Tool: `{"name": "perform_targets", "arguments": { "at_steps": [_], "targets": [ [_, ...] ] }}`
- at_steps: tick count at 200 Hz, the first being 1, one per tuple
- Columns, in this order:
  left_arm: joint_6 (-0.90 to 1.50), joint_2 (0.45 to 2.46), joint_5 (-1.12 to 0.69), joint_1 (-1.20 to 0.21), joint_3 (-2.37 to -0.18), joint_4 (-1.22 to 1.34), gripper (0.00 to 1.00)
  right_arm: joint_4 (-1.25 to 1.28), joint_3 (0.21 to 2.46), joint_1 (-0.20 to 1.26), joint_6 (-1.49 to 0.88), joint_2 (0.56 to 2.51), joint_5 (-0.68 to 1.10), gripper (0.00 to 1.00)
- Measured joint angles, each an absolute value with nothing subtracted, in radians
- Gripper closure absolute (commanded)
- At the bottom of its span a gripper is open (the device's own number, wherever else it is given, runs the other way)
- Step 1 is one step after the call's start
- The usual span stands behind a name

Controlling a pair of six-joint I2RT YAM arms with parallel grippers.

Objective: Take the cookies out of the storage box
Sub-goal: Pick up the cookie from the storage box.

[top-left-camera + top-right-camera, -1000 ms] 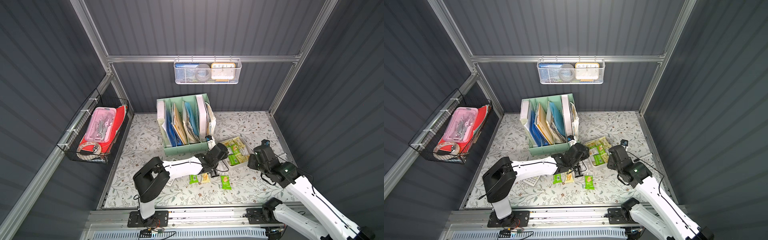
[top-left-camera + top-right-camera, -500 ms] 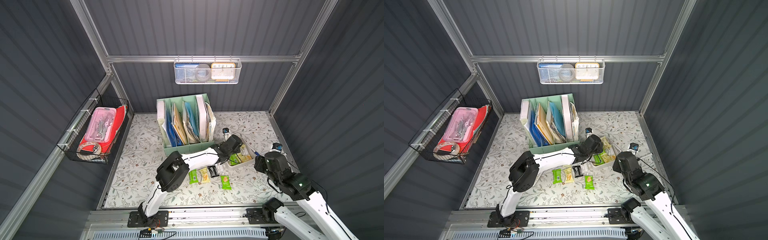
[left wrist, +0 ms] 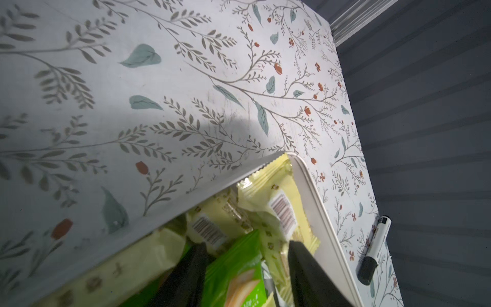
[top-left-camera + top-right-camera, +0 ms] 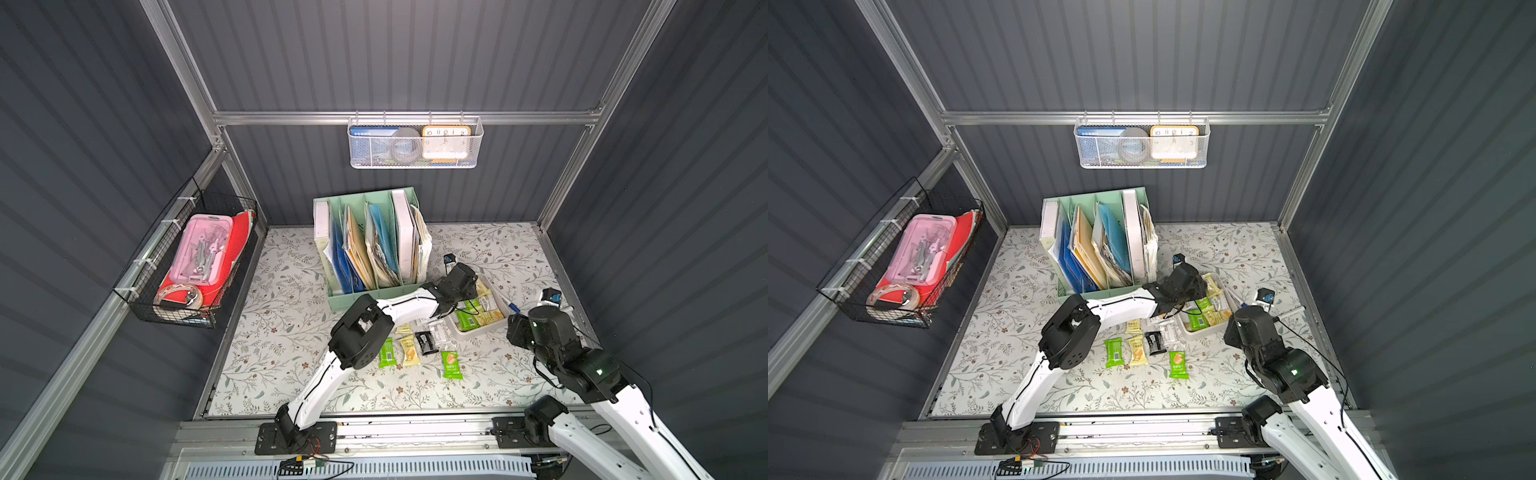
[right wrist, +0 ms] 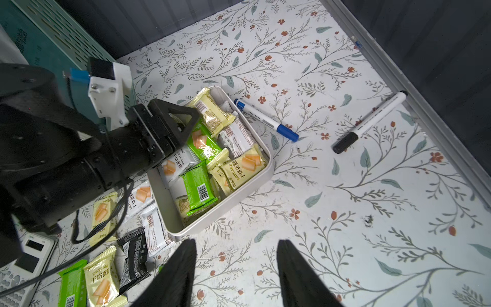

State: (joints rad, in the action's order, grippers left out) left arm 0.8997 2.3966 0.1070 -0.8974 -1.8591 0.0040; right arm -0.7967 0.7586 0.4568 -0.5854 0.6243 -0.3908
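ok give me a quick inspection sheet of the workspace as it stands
Surface: floral table mat, flat, no spills seen.
Job's things: storage box holds many cookies; loose cookies lie on the mat beside it.
Clutter: blue-capped marker and black-capped marker on the mat near the box; calculator; file organiser.
Grippers: left gripper open, down in the box astride a green packet; right gripper open, empty, over the mat.
Cables: black cable droops from the left wrist over the loose cookies.
Surroundings: white mesh basket on the back rail; black wire basket on the side wall.
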Motion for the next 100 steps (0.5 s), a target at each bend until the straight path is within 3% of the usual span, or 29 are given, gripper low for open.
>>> {"name": "perform_targets", "arguments": {
  "at_steps": [100],
  "targets": [
    [0.986, 2.466, 0.019, -0.877, -1.904, 0.130, 0.45, -0.778, 0.759, 0.457, -0.582, 0.643, -0.377, 0.46]
  ]
}}
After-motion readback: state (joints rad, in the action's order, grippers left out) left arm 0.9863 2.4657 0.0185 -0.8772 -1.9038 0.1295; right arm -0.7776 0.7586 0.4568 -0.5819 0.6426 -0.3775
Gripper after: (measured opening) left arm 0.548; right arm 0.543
